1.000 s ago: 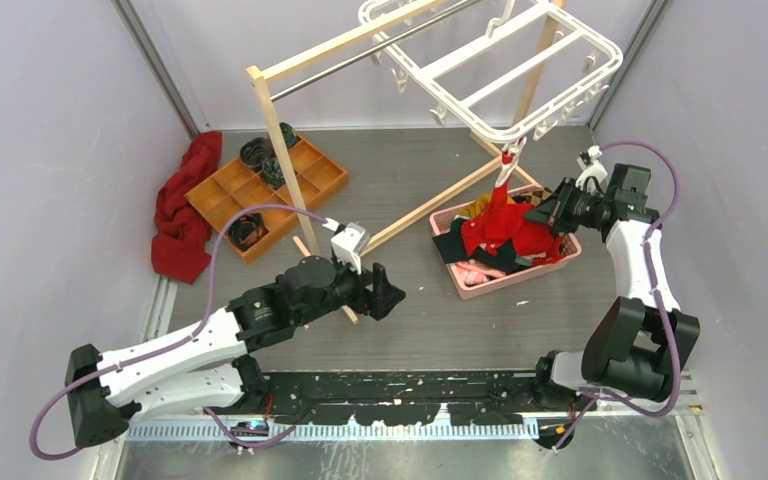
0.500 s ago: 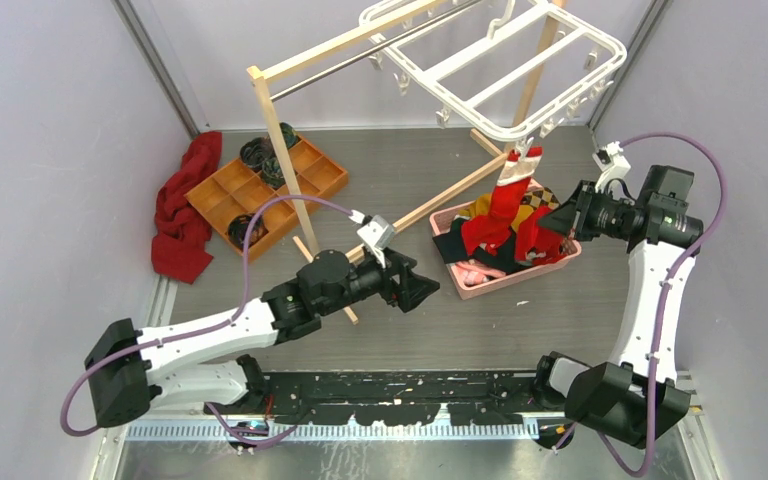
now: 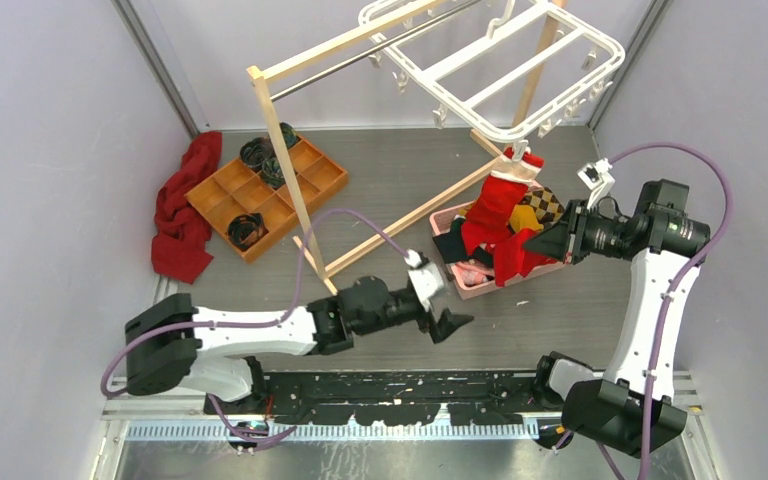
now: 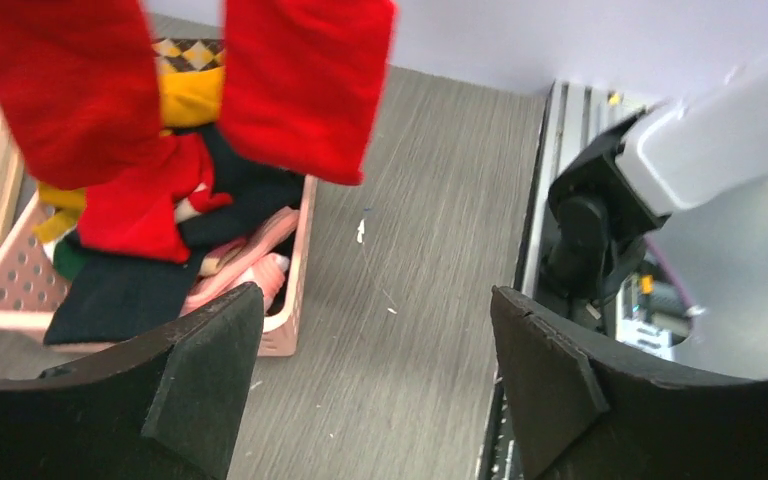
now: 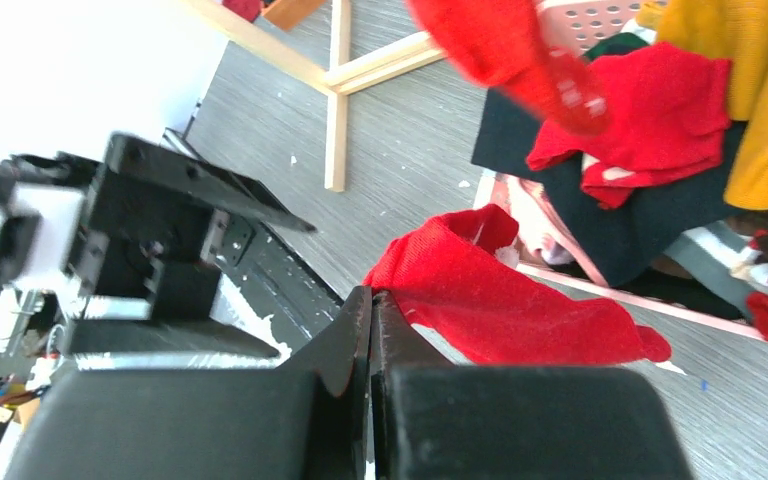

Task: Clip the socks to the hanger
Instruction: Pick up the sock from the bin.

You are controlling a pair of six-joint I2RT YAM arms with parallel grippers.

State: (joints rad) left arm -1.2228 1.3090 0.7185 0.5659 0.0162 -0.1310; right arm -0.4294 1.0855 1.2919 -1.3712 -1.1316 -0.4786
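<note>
The white hanger (image 3: 500, 70) hangs from the wooden rack at the top. One red sock with a white cuff (image 3: 503, 190) dangles from one of its clips. My right gripper (image 3: 537, 243) is shut on a second red sock (image 3: 511, 262), held above the pink basket (image 3: 480, 287). In the right wrist view this sock (image 5: 505, 315) hangs from the closed fingertips (image 5: 372, 296). My left gripper (image 3: 454, 323) is open and empty, in front of the basket. In the left wrist view (image 4: 375, 350) both socks hang ahead, the left one (image 4: 70, 90) and the right one (image 4: 305, 85).
The basket (image 4: 295, 260) holds mustard, checkered, black and red garments. The wooden rack (image 3: 290, 170) stands at centre, its feet beside the basket. A wooden compartment tray (image 3: 310, 185) and a dark red cloth (image 3: 185, 205) lie at the back left. The right arm's base (image 4: 600, 230) is close right of my left gripper.
My right gripper has pulled a red sock up out of the basket toward the near side. My left arm has stretched right and moved in front of the basket.
</note>
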